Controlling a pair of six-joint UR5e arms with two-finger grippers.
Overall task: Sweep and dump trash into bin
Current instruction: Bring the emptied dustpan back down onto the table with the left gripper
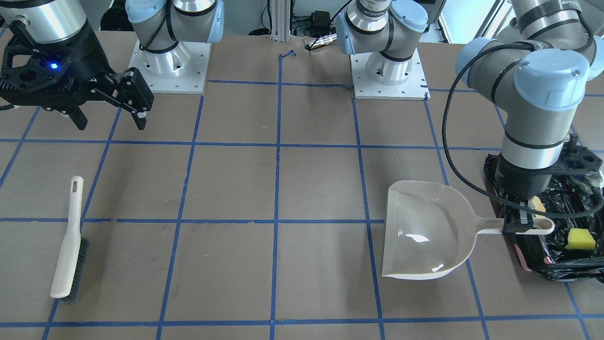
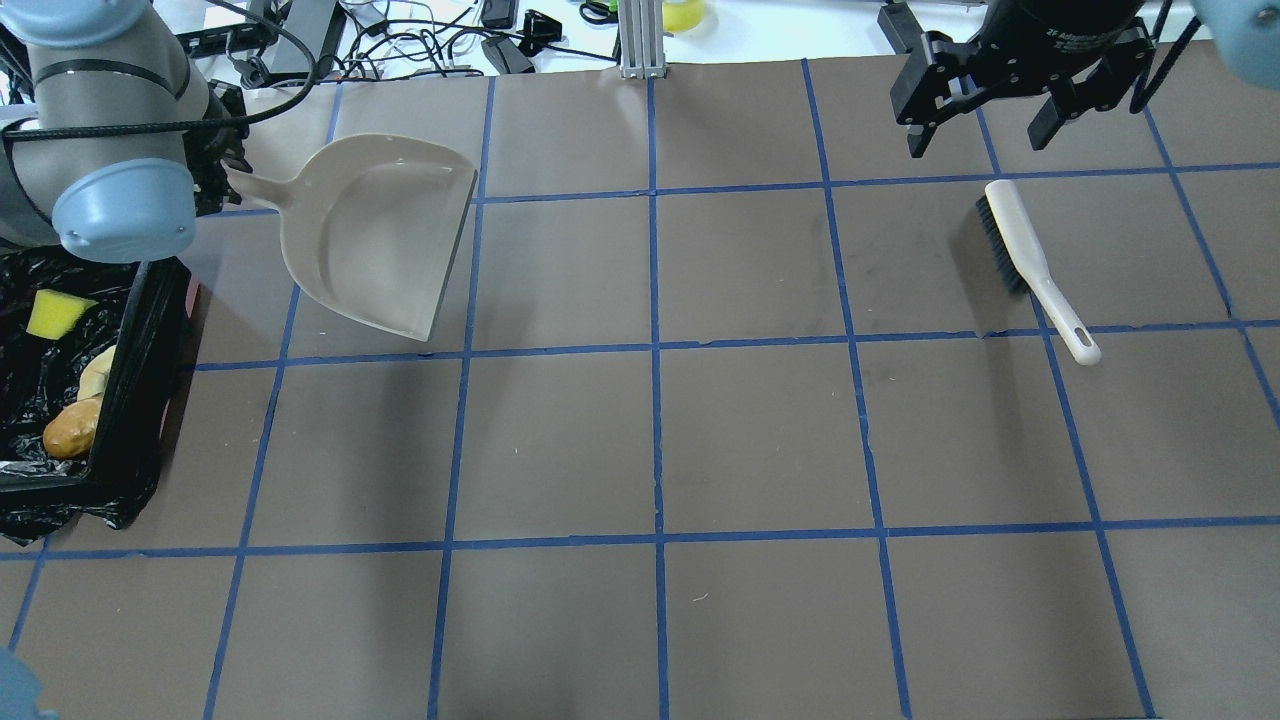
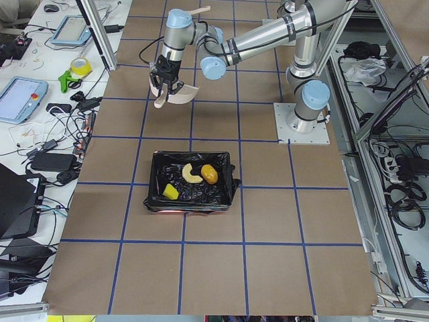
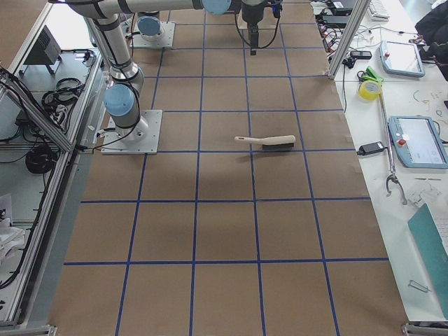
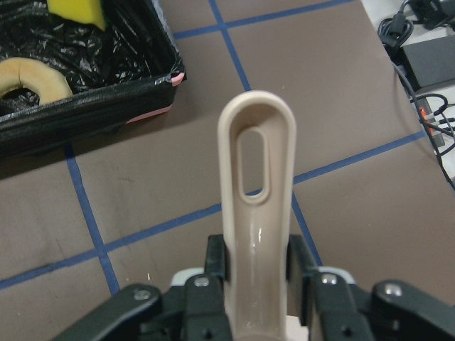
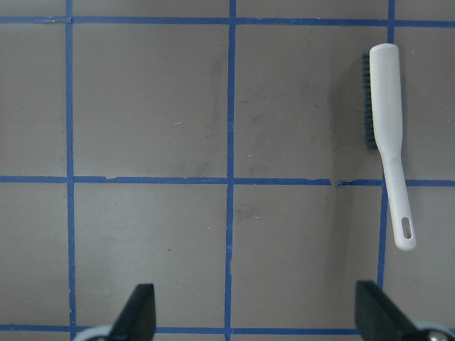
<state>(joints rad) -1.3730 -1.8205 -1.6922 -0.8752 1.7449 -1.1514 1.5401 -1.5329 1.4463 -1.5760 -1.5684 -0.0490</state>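
Note:
The bin [image 2: 140, 400], lined with black plastic, stands at the table's left end. In it lie the yellow sponge [image 2: 57, 312], the croissant [image 2: 95, 372] and the tan-brown lump [image 2: 70, 430]. My left gripper [image 1: 519, 224] is shut on the handle [image 5: 256, 213] of the beige dustpan [image 2: 380, 235], next to the bin. The pan is empty. My right gripper [image 2: 990, 125] is open and empty, held above the table just beyond the beige hand brush [image 2: 1030, 265].
The brush lies flat on the table, bristles sideways, and also shows in the right wrist view [image 6: 389, 135]. Both arm bases [image 1: 170, 71] stand at the robot's side of the table. Cables and tablets lie beyond the far edge.

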